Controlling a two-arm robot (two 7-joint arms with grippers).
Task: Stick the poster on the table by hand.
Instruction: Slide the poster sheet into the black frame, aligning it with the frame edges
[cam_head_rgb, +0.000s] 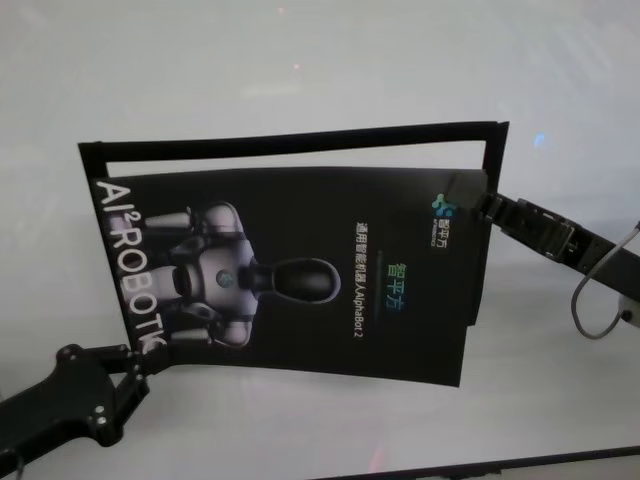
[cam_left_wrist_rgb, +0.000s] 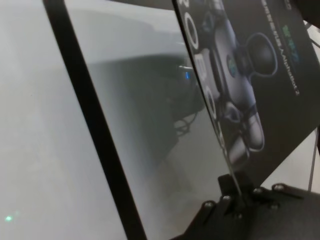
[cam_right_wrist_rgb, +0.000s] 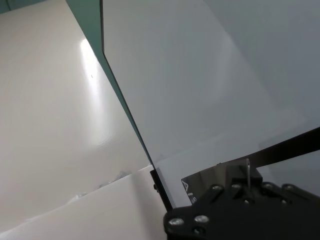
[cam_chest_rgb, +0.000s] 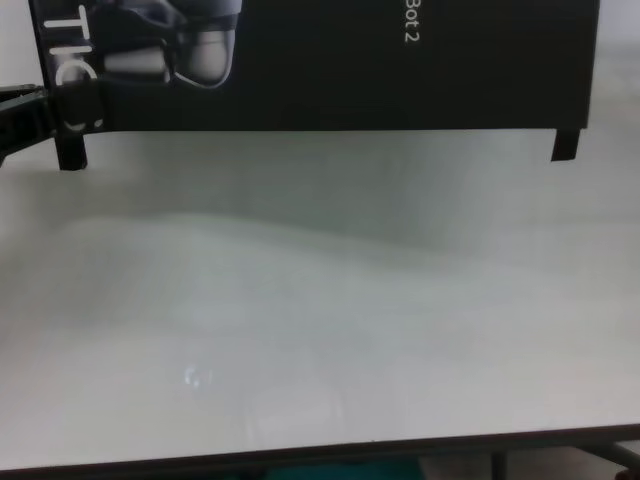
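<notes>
Black tape strips (cam_head_rgb: 300, 140) frame the poster (cam_head_rgb: 330, 270) above the worktop (cam_head_rgb: 300, 60); left tool (cam_head_rgb: 135, 368) at 7 o'clock and right tool (cam_head_rgb: 470, 195) at 2 o'clock each pinch an edge.

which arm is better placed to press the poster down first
Probably left. The left gripper pinches the poster at its near left corner, low over the table. The right gripper grips the far right edge, which looks lifted above the black tape frame.
</notes>
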